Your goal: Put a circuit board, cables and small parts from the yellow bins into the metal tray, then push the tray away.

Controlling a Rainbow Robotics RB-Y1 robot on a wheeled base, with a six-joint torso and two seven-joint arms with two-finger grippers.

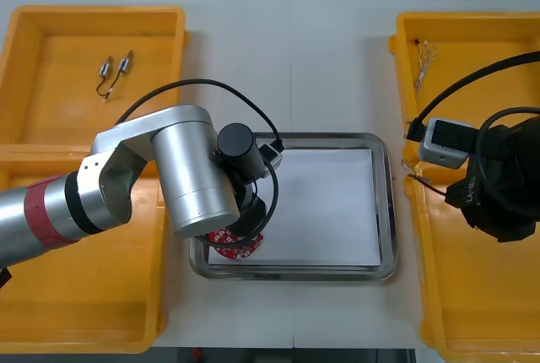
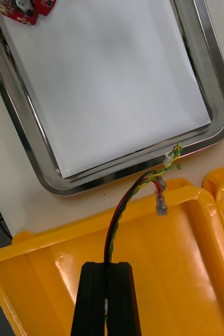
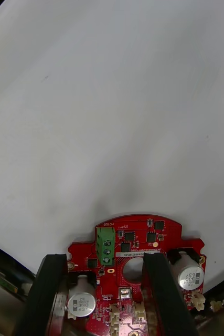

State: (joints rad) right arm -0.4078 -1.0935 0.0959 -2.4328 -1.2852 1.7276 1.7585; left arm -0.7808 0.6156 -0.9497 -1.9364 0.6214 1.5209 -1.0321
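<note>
Left gripper (image 3: 104, 260) releases the board (image 3: 140, 231) on a corner of the tray (image 1: 386, 203), apparently to set it down, while right gripper (image 2: 106, 268) clamps a cable (image 2: 127, 202) above its bin (image 2: 185, 252), likely awaiting its turn.

Shiny metal tray (image 1: 389, 211), matt white lining (image 1: 329, 203), perhaps paper; glossy plastic bins (image 1: 51, 59).

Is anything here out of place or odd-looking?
Nothing stands out. The left gripper is releasing the red circuit board at the metal tray's near left corner; the right gripper holds a red and yellow cable over a yellow bin beside it.
</note>
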